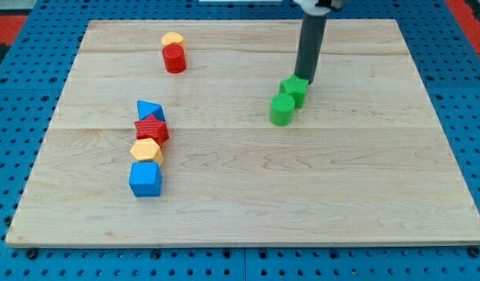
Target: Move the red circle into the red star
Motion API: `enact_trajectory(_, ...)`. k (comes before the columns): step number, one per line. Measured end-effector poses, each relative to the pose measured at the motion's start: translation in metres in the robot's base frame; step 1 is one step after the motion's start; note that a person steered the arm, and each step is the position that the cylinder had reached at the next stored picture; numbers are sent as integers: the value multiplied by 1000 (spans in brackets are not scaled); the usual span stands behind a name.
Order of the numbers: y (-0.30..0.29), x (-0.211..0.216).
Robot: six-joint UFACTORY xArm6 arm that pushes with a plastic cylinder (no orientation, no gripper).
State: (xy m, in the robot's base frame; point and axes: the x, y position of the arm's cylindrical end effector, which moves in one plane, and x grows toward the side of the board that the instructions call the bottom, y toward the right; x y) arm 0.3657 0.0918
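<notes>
On a blue pegboard bench (21, 156) lies the wooden board (302, 195), pale planks, filling most of the view. Dark rod (310, 47) comes down from the view's top, right of centre, upright; my tip (304, 80) sits at the top edge of the upper green block (295, 90), touching or just about, can't separate them. No hand on this rig, so no wide/narrow state to give: rod holds nothing, only butts against that block.

Second green block (282, 109), looks cylindrical, sits just below-left of the first, the two touching. Shape of the upper green one: a star.

Column at the view's left, bottom to top: blue cube (145, 179), biggest of the set; orange hexagon-like block (146, 150) touching its top; red star (151, 129) above that; blue triangle (151, 111) at the head, partly behind the star. All four packed, each touching its neighbour.

Red circle (175, 58), a short cylinder, stands near the view's top, left of centre, well apart from the red star and well apart from my tip. Yellow block (172, 38), small, rounded, shape unclear, tucked right behind it, touching.
</notes>
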Motion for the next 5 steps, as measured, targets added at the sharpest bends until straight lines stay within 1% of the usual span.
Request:
enact_trajectory(1,6,7)
enact_trajectory(2,-28,-27)
enact_trajectory(3,-88,-35)
enact_trajectory(4,-110,-56)
enact_trajectory(5,-137,-109)
